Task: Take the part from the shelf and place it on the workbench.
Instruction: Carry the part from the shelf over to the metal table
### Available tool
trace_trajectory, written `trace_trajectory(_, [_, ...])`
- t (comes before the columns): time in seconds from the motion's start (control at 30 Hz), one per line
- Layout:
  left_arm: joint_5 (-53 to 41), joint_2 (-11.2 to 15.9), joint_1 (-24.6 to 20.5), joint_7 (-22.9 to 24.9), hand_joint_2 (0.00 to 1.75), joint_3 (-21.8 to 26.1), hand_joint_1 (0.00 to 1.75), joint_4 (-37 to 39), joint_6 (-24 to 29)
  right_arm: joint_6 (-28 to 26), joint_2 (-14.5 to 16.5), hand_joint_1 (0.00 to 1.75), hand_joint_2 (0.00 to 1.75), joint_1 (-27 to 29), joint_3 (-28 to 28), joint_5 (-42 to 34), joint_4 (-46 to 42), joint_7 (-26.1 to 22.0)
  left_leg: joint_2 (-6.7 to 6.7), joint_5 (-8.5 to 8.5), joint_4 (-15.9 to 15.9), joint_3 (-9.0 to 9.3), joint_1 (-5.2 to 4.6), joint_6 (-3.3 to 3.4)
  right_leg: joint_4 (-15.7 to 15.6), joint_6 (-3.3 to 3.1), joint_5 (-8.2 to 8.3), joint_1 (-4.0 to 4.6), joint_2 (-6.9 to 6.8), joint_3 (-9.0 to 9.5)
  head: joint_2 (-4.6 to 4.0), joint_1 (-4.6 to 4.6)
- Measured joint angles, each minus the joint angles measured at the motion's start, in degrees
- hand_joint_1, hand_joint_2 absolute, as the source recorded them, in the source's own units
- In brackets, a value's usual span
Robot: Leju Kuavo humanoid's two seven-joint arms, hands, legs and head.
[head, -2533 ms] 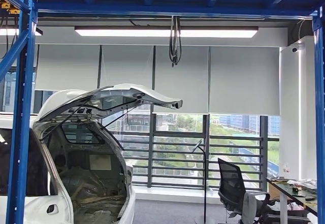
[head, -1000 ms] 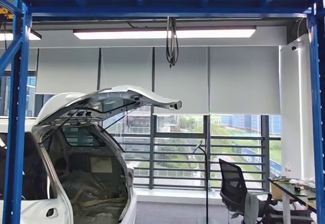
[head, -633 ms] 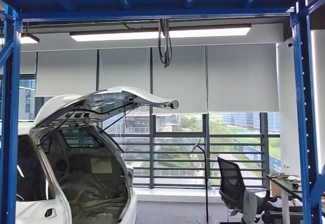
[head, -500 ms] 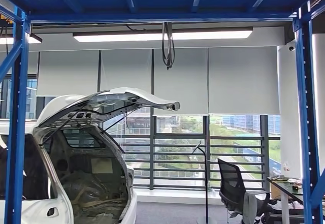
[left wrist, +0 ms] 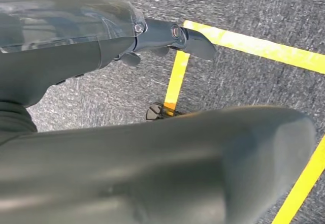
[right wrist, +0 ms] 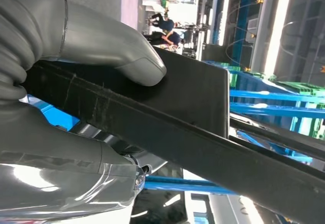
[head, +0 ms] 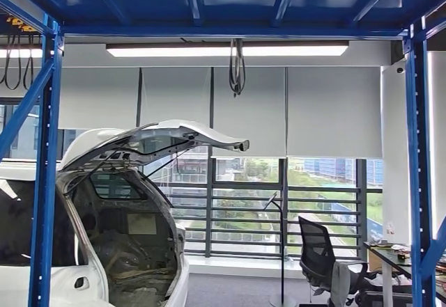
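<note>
Swaying between frames, the head view has drifted: the blue post (head: pixel 44 168) on the left now stands further in, so the camera has moved, not the room.

Nearest, the right hand (right wrist: pixel 88 97) holds the black part (right wrist: pixel 180 117), a flat dark panel clamped between the thick grey thumb on one face and the fingers on the other, its long edge running out well past the hand. It looks to be off the shelf and carried. The left hand (left wrist: pixel 126 46) hangs over grey carpet (left wrist: pixel 245 10) marked with yellow tape (left wrist: pixel 260 46), its fingers stretched out and holding nothing.

Further off stand a white car (head: pixel 120 251) with its hatch raised, then an office chair (head: pixel 318 258) and a desk (head: pixel 391 255) by the windows.

As the workbench is nowhere to be seen, I judge the carrying step is in hand. To do it well, keep the grip firm and the panel level, and mind the blue posts while turning.
</note>
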Motion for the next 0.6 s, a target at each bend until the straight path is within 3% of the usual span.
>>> trace_trajectory(0.03, [0.03, -0.03, 0.03, -0.02, 1.75, 0.15, 0.00, 0.00, 0.01, -0.13, -0.12, 1.75, 1.75, 0.00, -0.01, -0.13, -0.05, 0.16, 0.00, 0.34, -0.02, -0.17, 0.03, -0.29, -2.04, -0.30, 0.08, 0.18, 0.06, 1.13, 0.00, 0.00])
trace_trajectory(0.13, [-0.06, -0.06, 0.23, -0.04, 1.75, 0.60, 0.00, -0.01, 0.06, -0.28, -0.67, 1.75, 1.75, 0.02, -0.01, -0.19, -0.08, 0.20, -0.09, 0.65, 0.14, -0.77, 0.25, -1.22, -3.26, -1.31, 0.71, 0.37, -0.06, 0.87, 0.00, 0.01])
trace_trajectory(0.2, [-0.25, -0.10, 0.43, -0.07, 1.75, 0.73, 0.00, -0.02, 0.14, -0.57, -0.94, 1.75, 1.75, 0.04, -0.01, -0.03, -0.09, -0.01, -0.19, -2.64, 2.84, -1.79, 0.32, -1.52, -3.63, -2.34, 1.69, 0.20, -0.29, 0.01, 0.01, 0.02])
trace_trajectory(0.27, [-0.59, -0.14, 0.52, -0.12, 1.75, 0.78, 0.00, -0.02, 0.16, -1.02, -1.22, 1.75, 1.75, 0.18, -0.03, 0.35, -0.09, -0.46, -0.19, -8.09, 9.42, -3.50, 0.40, -1.68, -3.46, -2.87, 2.58, 0.31, -0.51, -1.25, 0.01, 0.01])
trace_trajectory(0.3, [-0.78, -0.14, 0.53, -0.15, 1.75, 0.79, 0.00, -0.02, 0.14, -1.17, -1.37, 1.75, 1.75, 0.28, -0.03, 0.60, -0.09, -0.75, -0.19, -9.82, 12.92, -4.18, 0.41, -1.78, -3.24, -2.92, 3.00, 0.39, -0.60, -2.01, 0.00, 0.01])
trace_trajectory(0.33, [-0.96, -0.14, 0.53, -0.16, 1.75, 0.79, 0.00, -0.02, 0.09, -1.30, -1.50, 1.75, 1.75, 0.40, -0.04, 0.84, -0.09, -1.00, -0.19, -10.25, 15.22, -4.30, 0.42, -1.88, -2.96, -2.91, 3.40, 0.44, -0.68, -2.81, 0.00, 0.01])
trace_trajectory(0.37, [-1.13, -0.14, 0.53, -0.16, 1.75, 0.80, 0.00, -0.02, 0.02, -1.38, -1.62, 1.75, 1.75, 0.54, -0.04, 1.05, -0.11, -1.22, -0.18, -9.42, 15.75, -3.67, 0.46, -1.97, -2.61, -2.84, 3.75, 0.46, -0.73, -3.67, 0.00, 0.01])
trace_trajectory(0.43, [-1.54, -0.09, 0.50, -0.13, 1.75, 0.80, 0.00, -0.03, -0.15, -1.51, -1.82, 1.75, 1.75, 0.91, -0.04, 1.33, -0.26, -1.59, -0.18, -6.21, 11.11, 0.24, 0.64, -2.10, -1.64, -2.54, 4.27, 0.43, -0.75, -5.34, 0.00, 0.01])
trace_trajectory(0.5, [-2.00, -0.01, 0.34, -0.07, 1.75, 0.79, 0.00, -0.06, -0.28, -1.56, -1.99, 1.75, 1.75, 1.17, -0.07, 1.47, -0.60, -2.09, -0.24, -5.20, 3.70, 5.00, 0.67, -2.00, -0.44, -2.05, 4.68, 0.58, -0.72, -6.79, 0.00, 0.01])
trace_trajectory(0.53, [-2.27, 0.02, 0.26, -0.04, 1.75, 0.78, 0.00, -0.07, -0.33, -1.57, -2.08, 1.75, 1.75, 1.24, -0.09, 1.52, -0.78, -2.38, -0.29, -5.50, 1.36, 6.32, 0.60, -1.86, 0.01, -1.76, 4.97, 0.63, -0.72, -7.31, 0.00, 0.00])
trace_trajectory(0.6, [-2.69, 0.09, 0.23, 0.17, 1.75, 0.75, 0.00, -0.09, -0.39, -1.57, -2.22, 1.75, 1.75, 1.30, -0.14, 1.54, -0.99, -2.83, -0.36, -5.89, -0.01, 6.58, 0.42, -1.38, 0.33, -1.07, 5.78, 0.63, -0.73, -7.96, 0.00, 0.00])
